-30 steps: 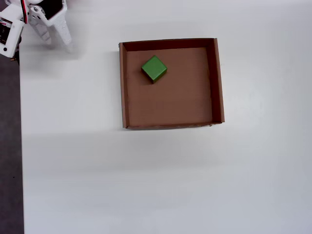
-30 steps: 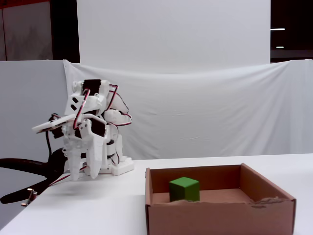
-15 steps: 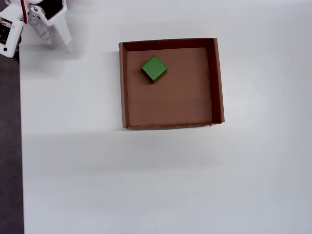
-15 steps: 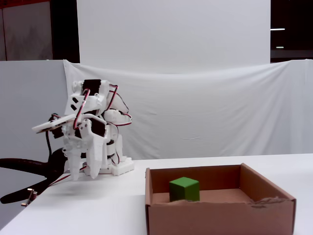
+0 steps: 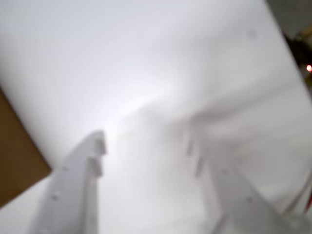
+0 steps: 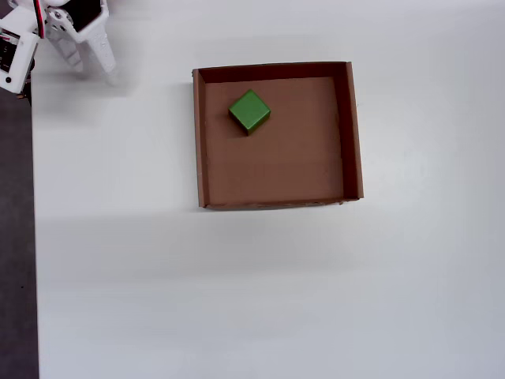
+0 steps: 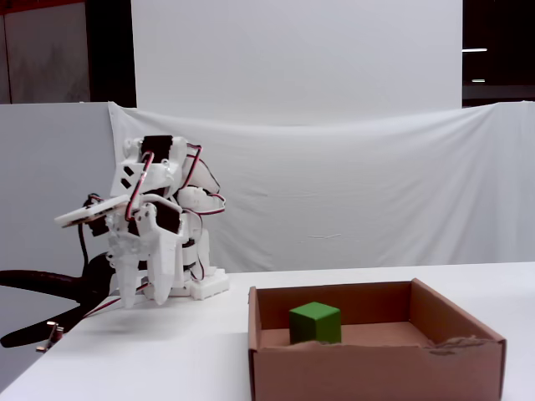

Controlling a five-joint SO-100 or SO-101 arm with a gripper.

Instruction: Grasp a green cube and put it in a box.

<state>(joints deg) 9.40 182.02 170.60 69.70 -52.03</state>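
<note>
The green cube [image 6: 249, 111] lies inside the brown cardboard box [image 6: 353, 134], near its upper left corner in the overhead view; the fixed view shows the cube [image 7: 315, 322] resting on the floor of the box [image 7: 376, 372]. My white gripper [image 6: 93, 69] hangs folded back at the table's top left corner, far from the box. In the wrist view the gripper [image 5: 146, 141] is open over bare white table, nothing between its fingers [image 5: 78, 185], and a corner of the box [image 5: 14, 161] shows at the left edge. In the fixed view the gripper [image 7: 140, 299] points down beside the arm's base.
The white table [image 6: 237, 292] stretches wide around the box. Its left edge borders a dark floor strip [image 6: 16, 237]. A white cloth backdrop [image 7: 351, 192] stands behind the table, and a black chair arm [image 7: 42, 284] sits at the left in the fixed view.
</note>
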